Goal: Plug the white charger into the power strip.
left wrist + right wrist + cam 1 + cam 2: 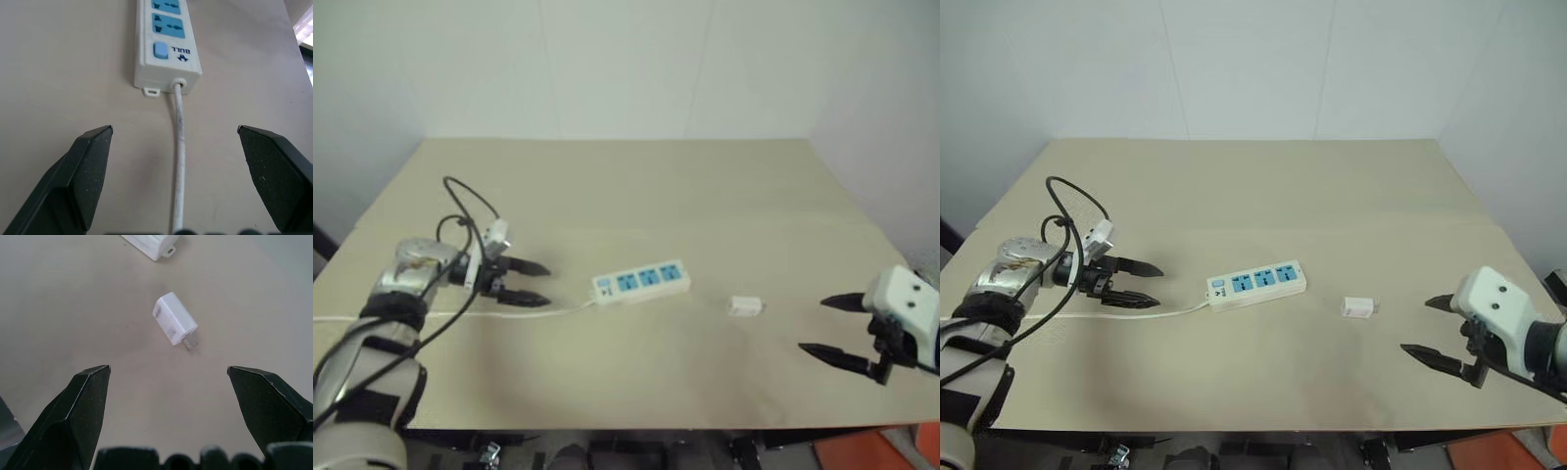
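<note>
Right wrist view: white charger (pixel 174 325) lies loose on the desk (pixel 73 308); right pincer (pixel 168 374) and left pincer (pixel 175 134) both released.

Glossy plastic power strip (pixel 168 46); matt table (pixel 705 196).

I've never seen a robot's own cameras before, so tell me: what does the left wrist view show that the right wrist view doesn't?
Left wrist view alone: the power strip's switch end, with its blue button, two blue sockets, and the thin white cord running back between the open left gripper's fingers. Right wrist view alone: the white charger lying on its side, metal prongs showing, ahead of the open right gripper. Both: the beige table and part of the strip, which the right wrist view catches at just one end.
</note>
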You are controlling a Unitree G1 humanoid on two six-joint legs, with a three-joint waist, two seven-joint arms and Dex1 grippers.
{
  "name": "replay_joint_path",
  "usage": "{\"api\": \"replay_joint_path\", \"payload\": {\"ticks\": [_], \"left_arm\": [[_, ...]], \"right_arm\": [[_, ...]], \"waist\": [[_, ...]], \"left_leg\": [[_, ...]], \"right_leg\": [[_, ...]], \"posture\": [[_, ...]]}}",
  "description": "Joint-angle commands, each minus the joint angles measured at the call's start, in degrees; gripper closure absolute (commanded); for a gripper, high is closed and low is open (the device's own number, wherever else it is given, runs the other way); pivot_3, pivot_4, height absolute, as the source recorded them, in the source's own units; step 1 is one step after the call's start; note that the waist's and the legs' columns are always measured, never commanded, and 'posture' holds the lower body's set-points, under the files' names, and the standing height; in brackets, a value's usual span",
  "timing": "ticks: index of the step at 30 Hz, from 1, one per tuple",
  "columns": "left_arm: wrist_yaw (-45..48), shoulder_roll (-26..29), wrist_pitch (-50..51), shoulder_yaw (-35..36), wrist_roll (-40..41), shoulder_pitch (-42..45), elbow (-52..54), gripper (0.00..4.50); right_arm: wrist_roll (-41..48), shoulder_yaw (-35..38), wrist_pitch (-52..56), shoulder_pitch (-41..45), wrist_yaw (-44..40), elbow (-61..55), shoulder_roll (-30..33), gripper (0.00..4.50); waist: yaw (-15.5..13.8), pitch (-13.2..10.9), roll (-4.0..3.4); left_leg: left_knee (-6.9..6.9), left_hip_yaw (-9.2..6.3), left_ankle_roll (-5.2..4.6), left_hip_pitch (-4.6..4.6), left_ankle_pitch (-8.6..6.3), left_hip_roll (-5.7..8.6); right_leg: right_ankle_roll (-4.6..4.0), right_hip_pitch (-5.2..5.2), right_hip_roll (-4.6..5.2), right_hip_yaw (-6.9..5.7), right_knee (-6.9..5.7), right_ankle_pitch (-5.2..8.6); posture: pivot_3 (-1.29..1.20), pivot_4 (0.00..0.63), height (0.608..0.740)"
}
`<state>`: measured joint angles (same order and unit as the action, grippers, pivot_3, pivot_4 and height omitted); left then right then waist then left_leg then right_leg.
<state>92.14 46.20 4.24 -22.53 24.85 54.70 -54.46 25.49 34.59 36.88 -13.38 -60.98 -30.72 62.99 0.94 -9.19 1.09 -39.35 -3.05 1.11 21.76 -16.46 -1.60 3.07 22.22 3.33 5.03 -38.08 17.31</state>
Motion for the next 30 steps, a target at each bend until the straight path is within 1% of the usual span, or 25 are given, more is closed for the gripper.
{"api": "replay_joint_path", "payload": {"ticks": [1, 8, 15, 18, 22, 24, 28, 30], "left_arm": [[0.36, -0.25, -2.31, -1.29, 0.76, 2.62, -2.68, 0.03], [0.36, -2.22, -5.16, -2.65, -0.54, 5.83, -8.52, 0.03], [0.36, -4.03, -6.02, -1.69, -1.99, 7.98, -12.0, 0.03], [0.36, -5.58, -6.63, 0.59, -3.17, 9.17, -13.73, 0.03], [0.36, -7.35, -8.55, 5.48, -4.99, 9.38, -15.45, 0.03], [0.36, -7.68, -9.99, 7.46, -6.0, 8.3, -15.38, 0.03], [0.36, -8.18, -11.51, 10.04, -6.62, 6.28, -14.28, 0.03], [0.36, -8.69, -12.63, 9.94, -5.31, 3.99, -11.97, 0.03]], "right_arm": [[0.16, -0.2, 0.81, 1.68, 0.73, 0.02, 0.79, 0.0], [0.1, -1.17, 1.53, 4.29, 1.82, 1.27, 0.8, 0.0], [-0.38, -2.59, 0.72, 6.19, 1.6, 3.48, 1.35, 0.0], [-0.75, -3.83, -0.71, 8.66, 0.96, 6.61, 2.22, 0.0], [-1.21, -4.12, -1.75, 10.87, 2.48, 8.82, 1.03, 0.0], [-0.91, -4.08, -1.45, 11.49, 3.96, 8.42, -0.4, 0.0], [-0.11, -2.89, -0.75, 10.03, 5.71, 5.32, -3.2, 0.0], [0.2, -3.64, 0.08, 9.83, 7.41, 3.51, -4.82, 0.0]], "waist": [[0.0, 0.0, 0.0], [0.05, -0.02, 0.03], [-0.01, -0.02, 0.03], [0.02, -0.03, 0.04], [0.01, -0.03, 0.05], [0.03, -0.03, 0.05], [0.1, -0.03, 0.05], [0.1, -0.03, 0.05]], "left_leg": [[0.0, 0.0, 0.0, 0.0, 0.0, 0.0], [-0.15, -0.02, -0.01, 0.17, 0.0, 0.0], [-0.37, -0.06, -0.1, 0.28, -0.06, 0.0], [-0.4, -0.05, -0.11, 0.29, -0.06, 0.0], [-0.43, -0.06, -0.12, 0.3, -0.07, 0.0], [-0.43, -0.06, -0.13, 0.32, -0.07, 0.0], [-0.43, -0.06, -0.15, 0.32, -0.08, 0.0], [-0.43, -0.06, -0.14, 0.31, -0.08, 0.0]], "right_leg": [[0.0, 0.0, 0.0, 0.0, 0.0, 0.0], [0.0, 0.09, 0.0, -0.01, 0.0, 0.0], [0.01, 0.09, -0.01, -0.04, -0.03, 0.0], [0.01, 0.09, -0.01, -0.04, -0.03, 0.0], [0.01, 0.1, -0.01, -0.05, -0.05, 0.0], [0.01, 0.1, 0.0, -0.05, -0.04, 0.0], [0.01, 0.12, 0.0, -0.06, -0.05, 0.0], [0.01, 0.12, 0.0, -0.06, -0.07, 0.0]], "posture": [[0.0, 0.15, 0.74], [0.0, 0.15, 0.74], [0.0, 0.15, 0.74], [0.0, 0.15, 0.74], [0.0, 0.15, 0.74], [0.0, 0.15, 0.74], [0.0, 0.15, 0.74], [0.0, 0.15, 0.74]]}}
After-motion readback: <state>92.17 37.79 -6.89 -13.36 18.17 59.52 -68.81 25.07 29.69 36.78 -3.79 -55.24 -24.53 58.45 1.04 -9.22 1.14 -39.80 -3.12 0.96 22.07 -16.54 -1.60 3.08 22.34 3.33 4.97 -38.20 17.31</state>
